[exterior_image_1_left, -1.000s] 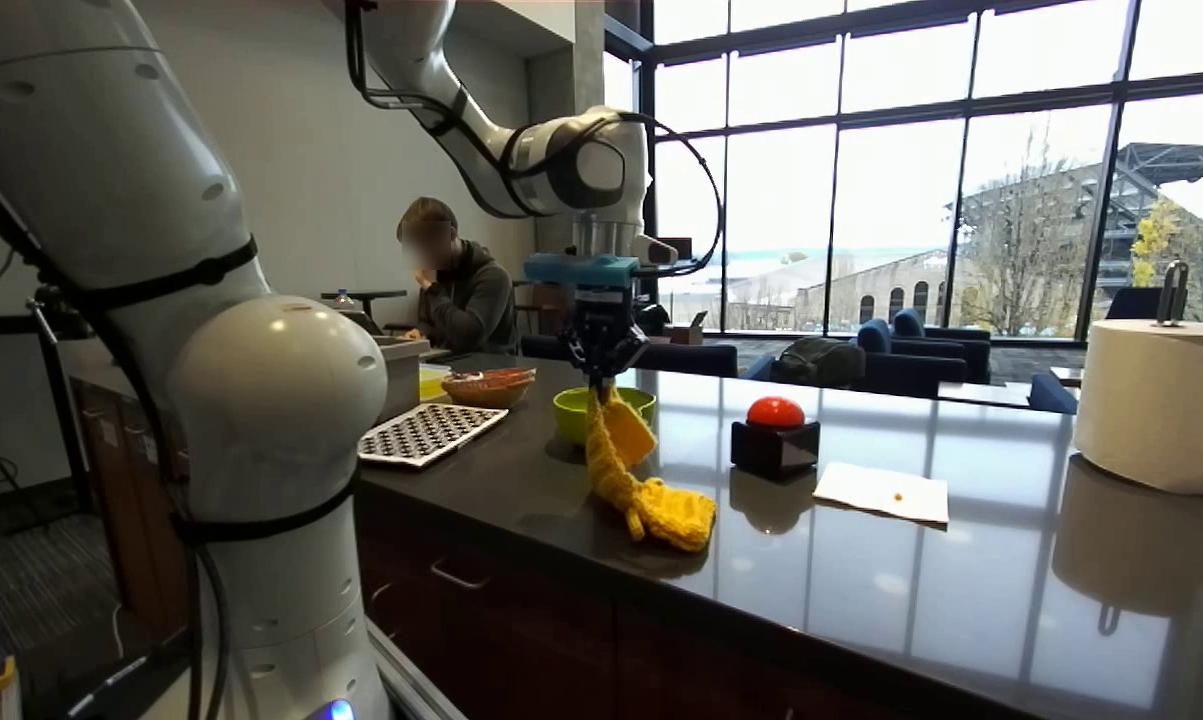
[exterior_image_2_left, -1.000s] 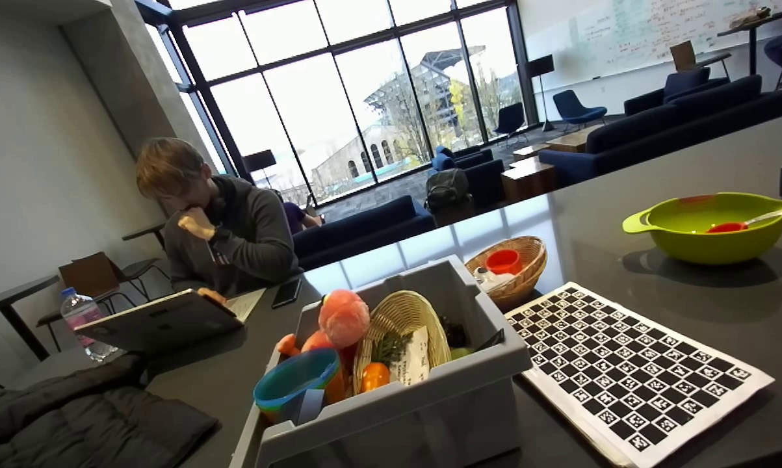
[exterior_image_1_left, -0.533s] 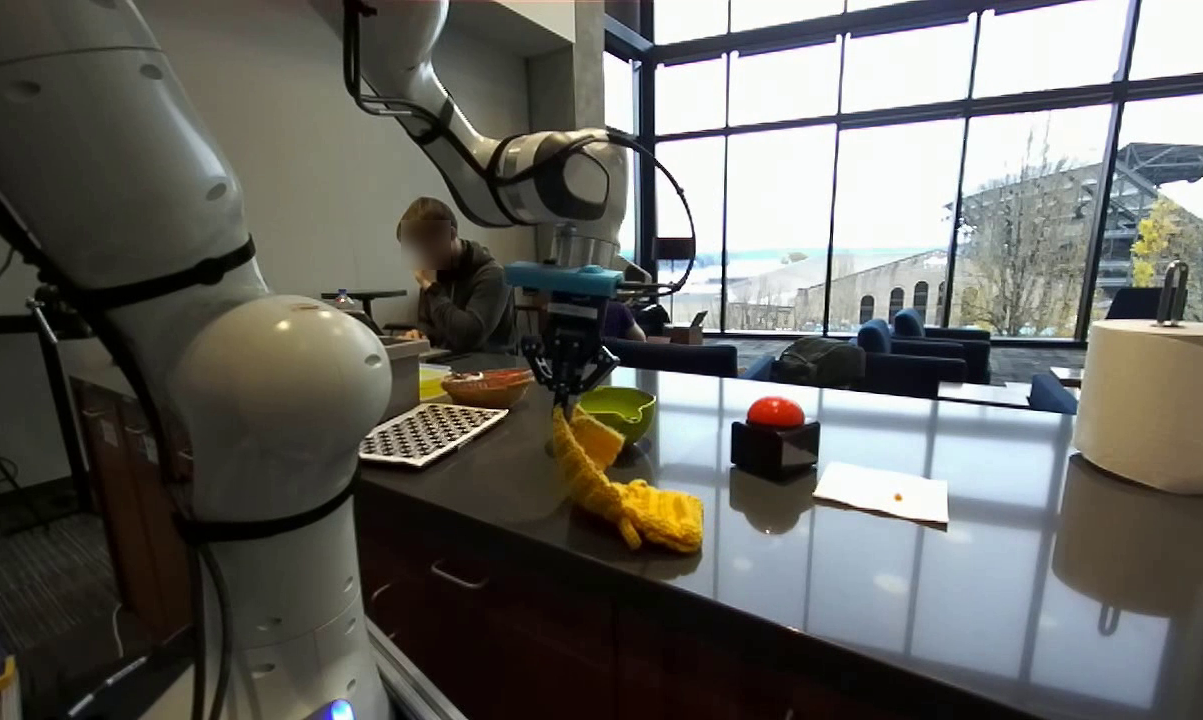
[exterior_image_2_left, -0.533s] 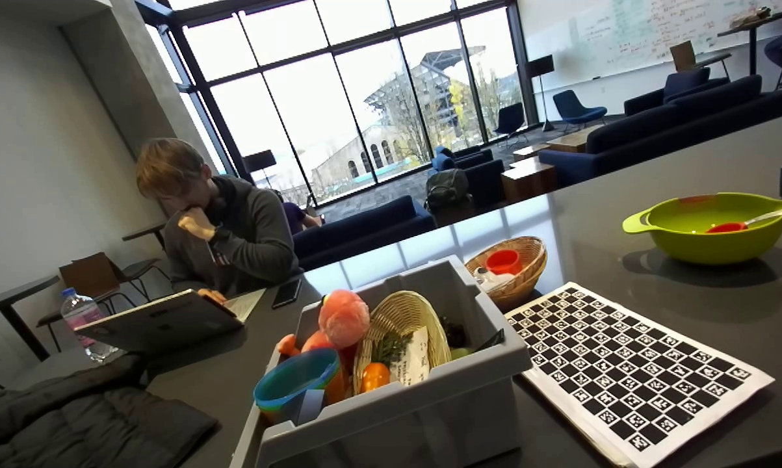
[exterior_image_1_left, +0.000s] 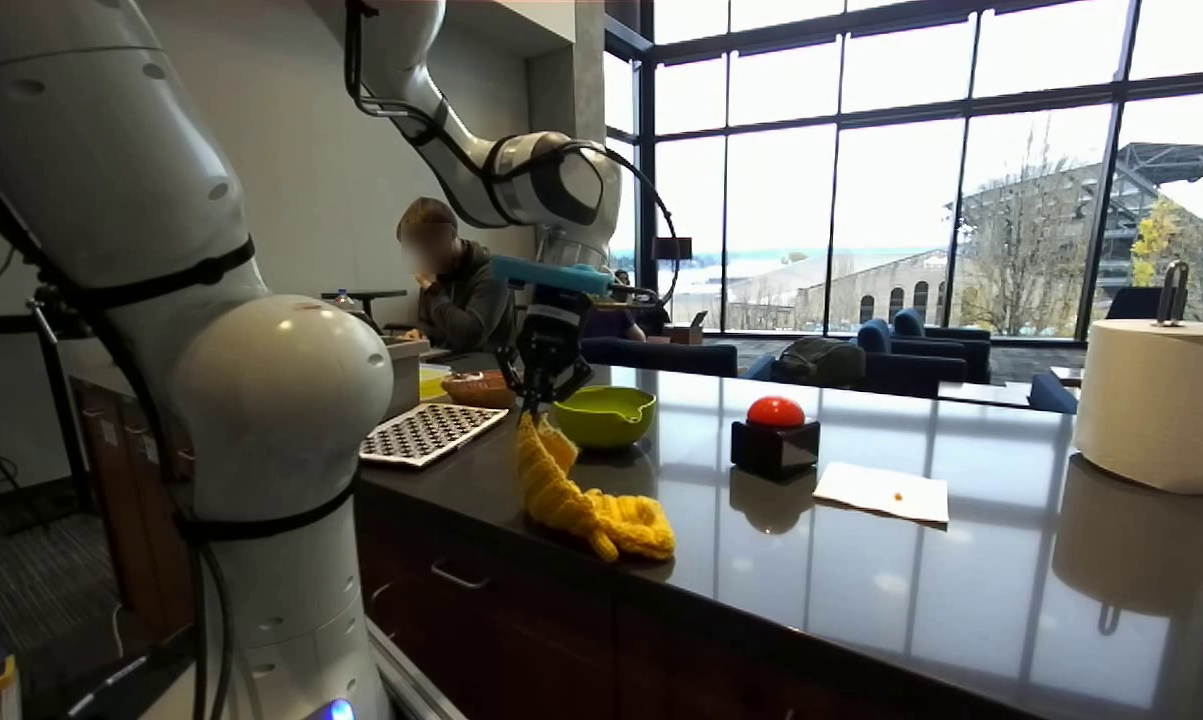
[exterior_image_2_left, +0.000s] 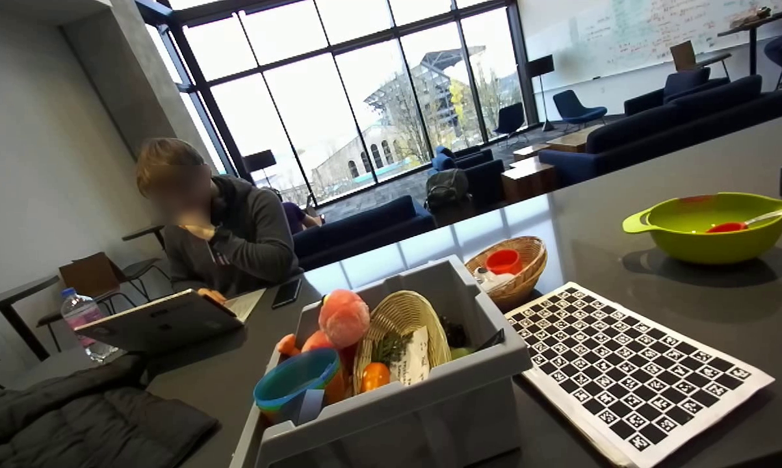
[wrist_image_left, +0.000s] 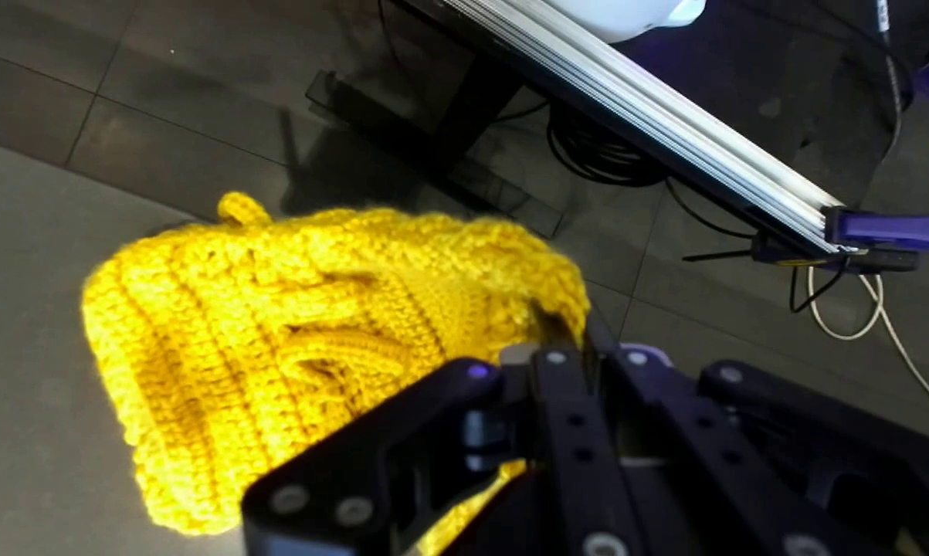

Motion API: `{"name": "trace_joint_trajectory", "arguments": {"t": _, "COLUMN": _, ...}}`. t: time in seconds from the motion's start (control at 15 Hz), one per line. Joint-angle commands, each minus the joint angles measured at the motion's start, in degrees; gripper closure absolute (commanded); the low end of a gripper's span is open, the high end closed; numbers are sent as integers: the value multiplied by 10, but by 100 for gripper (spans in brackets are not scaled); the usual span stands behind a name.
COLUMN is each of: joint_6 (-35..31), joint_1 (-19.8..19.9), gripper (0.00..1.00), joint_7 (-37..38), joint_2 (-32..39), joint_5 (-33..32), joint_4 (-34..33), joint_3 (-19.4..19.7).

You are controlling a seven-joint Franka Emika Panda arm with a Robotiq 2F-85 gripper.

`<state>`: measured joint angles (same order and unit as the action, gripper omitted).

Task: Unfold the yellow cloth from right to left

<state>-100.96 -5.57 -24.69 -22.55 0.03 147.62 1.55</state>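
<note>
The yellow cloth (exterior_image_1_left: pixel 601 520) is soft, knitted and rumpled. One end is lifted and hangs from my gripper (exterior_image_1_left: pixel 531 408); the other end rests on the dark counter near its front edge, in an exterior view. In the wrist view the cloth (wrist_image_left: pixel 240 347) spreads left of the fingers, with a small loop at its edge. My gripper (wrist_image_left: pixel 588 340) is shut on an edge of the cloth and tilted slightly. The fingertips partly hide the gripped part. The cloth and gripper are out of view in the frame with the grey bin.
A green bowl (exterior_image_1_left: pixel 606 418) with a red utensil (exterior_image_2_left: pixel 729 227) stands behind the cloth. A checkered board (exterior_image_1_left: pixel 433 434), wicker basket (exterior_image_2_left: pixel 511 273) and grey bin (exterior_image_2_left: pixel 391 396) are beyond. A red button (exterior_image_1_left: pixel 776 412) on a black box, a white napkin (exterior_image_1_left: pixel 883 493) and a paper roll (exterior_image_1_left: pixel 1161 405) stand rightward.
My gripper has moved left in an exterior view, slightly lower and now tilted, pulling the held end along. The resting end has slid a little left. The bowl is now uncovered there.
</note>
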Motion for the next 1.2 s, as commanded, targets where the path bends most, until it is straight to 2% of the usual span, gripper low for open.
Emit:
{"name": "trace_joint_trajectory", "arguments": {"t": 0.0, "joint_6": 7, "joint_1": 10, "gripper": 99, "joint_7": -11, "joint_2": 17, "joint_5": 11, "joint_4": -36, "joint_3": 20}}
{"name": "trace_joint_trajectory", "arguments": {"t": 0.2, "joint_6": -3, "joint_1": 25, "gripper": 99, "joint_7": -6, "joint_2": 32, "joint_5": 27, "joint_4": -75, "joint_3": 39}}
{"name": "trace_joint_trajectory", "arguments": {"t": 0.4, "joint_6": -1, "joint_1": 28, "gripper": 99, "joint_7": -3, "joint_2": 40, "joint_5": 30, "joint_4": -91, "joint_3": 39}}
{"name": "trace_joint_trajectory", "arguments": {"t": 0.47, "joint_6": 2, "joint_1": 28, "gripper": 69, "joint_7": 0, "joint_2": 43, "joint_5": 26, "joint_4": -93, "joint_3": 36}}
{"name": "trace_joint_trajectory", "arguments": {"t": 0.53, "joint_6": 3, "joint_1": 27, "gripper": 69, "joint_7": -5, "joint_2": 44, "joint_5": 28, "joint_4": -92, "joint_3": 36}}
{"name": "trace_joint_trajectory", "arguments": {"t": 0.67, "joint_6": 3, "joint_1": 28, "gripper": 59, "joint_7": -5, "joint_2": 44, "joint_5": 28, "joint_4": -89, "joint_3": 35}}
{"name": "trace_joint_trajectory", "arguments": {"t": 0.73, "joint_6": 5, "joint_1": 29, "gripper": 57, "joint_7": -5, "joint_2": 44, "joint_5": 28, "joint_4": -89, "joint_3": 34}}
{"name": "trace_joint_trajectory", "arguments": {"t": 0.8, "joint_6": 5, "joint_1": 29, "gripper": 87, "joint_7": -8, "joint_2": 41, "joint_5": 28, "joint_4": -88, "joint_3": 34}}
{"name": "trace_joint_trajectory", "arguments": {"t": 0.87, "joint_6": 7, "joint_1": 29, "gripper": 89, "joint_7": -9, "joint_2": 38, "joint_5": 26, "joint_4": -87, "joint_3": 34}}
{"name": "trace_joint_trajectory", "arguments": {"t": 0.93, "joint_6": 9, "joint_1": 29, "gripper": 56, "joint_7": -6, "joint_2": 37, "joint_5": 27, "joint_4": -87, "joint_3": 33}}
{"name": "trace_joint_trajectory", "arguments": {"t": 1.0, "joint_6": 9, "joint_1": 30, "gripper": 43, "joint_7": -2, "joint_2": 37, "joint_5": 25, "joint_4": -87, "joint_3": 32}}
{"name": "trace_joint_trajectory", "arguments": {"t": 1.07, "joint_6": 9, "joint_1": 30, "gripper": 43, "joint_7": -4, "joint_2": 38, "joint_5": 27, "joint_4": -88, "joint_3": 33}}
{"name": "trace_joint_trajectory", "arguments": {"t": 1.13, "joint_6": 9, "joint_1": 31, "gripper": 38, "joint_7": 1, "joint_2": 37, "joint_5": 24, "joint_4": -88, "joint_3": 33}}
